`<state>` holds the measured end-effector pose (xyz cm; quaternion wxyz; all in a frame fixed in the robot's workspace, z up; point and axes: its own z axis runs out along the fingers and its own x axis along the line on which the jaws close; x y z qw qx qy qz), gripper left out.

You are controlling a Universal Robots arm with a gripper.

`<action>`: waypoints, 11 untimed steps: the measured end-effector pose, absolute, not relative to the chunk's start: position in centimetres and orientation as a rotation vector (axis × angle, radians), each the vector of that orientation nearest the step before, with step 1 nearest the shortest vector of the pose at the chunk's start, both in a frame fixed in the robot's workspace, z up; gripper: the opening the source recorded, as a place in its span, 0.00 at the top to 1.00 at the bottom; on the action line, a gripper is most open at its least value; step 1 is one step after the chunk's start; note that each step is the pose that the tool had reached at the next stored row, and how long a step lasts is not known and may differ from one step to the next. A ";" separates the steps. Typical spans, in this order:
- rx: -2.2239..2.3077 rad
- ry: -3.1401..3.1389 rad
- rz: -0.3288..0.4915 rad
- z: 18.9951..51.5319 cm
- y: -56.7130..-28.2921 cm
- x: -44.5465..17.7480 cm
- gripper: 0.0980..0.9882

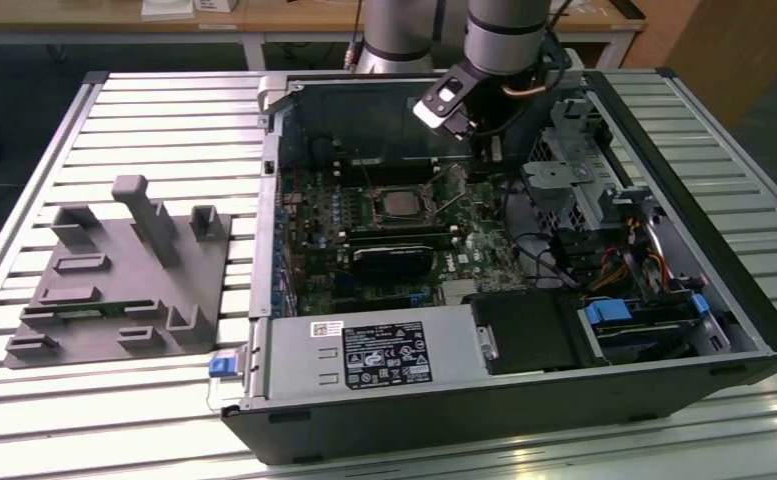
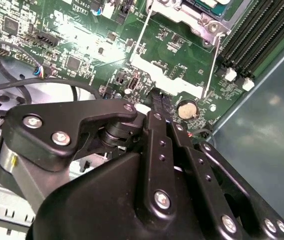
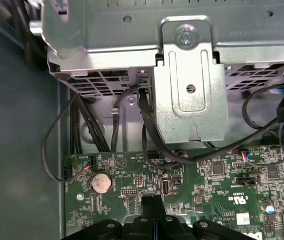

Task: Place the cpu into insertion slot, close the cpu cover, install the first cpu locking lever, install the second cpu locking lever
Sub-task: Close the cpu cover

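In the exterior view, the insertion slot (image 1: 395, 204) sits mid-board in the open computer case, with the silvery cpu cover (image 1: 372, 192) lying flat around a grey square centre. In the second wrist view the cover's metal frame (image 2: 197, 19) shows a sliver of the pale cpu (image 2: 209, 2) in its window. Two thin wire locking levers (image 2: 141, 37) (image 2: 213, 65) stand loose beside the frame. My gripper (image 1: 491, 155) hangs toward the exterior view's right of the slot, above the board. Its black fingers (image 2: 154, 117) are shut together with nothing between them, tips (image 3: 151, 204) near a coin battery (image 3: 101, 182).
A metal drive cage (image 3: 189, 85) with black cables (image 3: 146, 130) stands just beyond the board's edge by the gripper. Memory slots (image 2: 254, 35) and a black card (image 1: 391, 252) flank the socket. A grey fixture block (image 1: 121, 275) lies outside the case at the exterior view's left.
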<state>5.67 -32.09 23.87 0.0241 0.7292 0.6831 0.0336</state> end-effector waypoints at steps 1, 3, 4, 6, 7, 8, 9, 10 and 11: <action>2.256 2.114 0.104 23.7 -32.1 5.7 0.99; 2.257 2.114 0.103 23.6 -32.1 5.7 0.99; 2.257 2.114 0.103 23.6 -32.1 5.7 0.99; 2.257 2.114 0.103 23.6 -32.1 5.7 0.99; 2.257 2.114 0.103 23.6 -32.1 5.7 0.99; 2.258 2.115 0.101 23.6 -32.1 5.7 0.99; 2.261 2.118 0.094 23.6 -32.1 5.7 0.99; 2.266 2.122 0.085 23.6 -32.1 5.7 0.99; 2.272 2.128 0.071 23.5 -32.1 5.7 0.99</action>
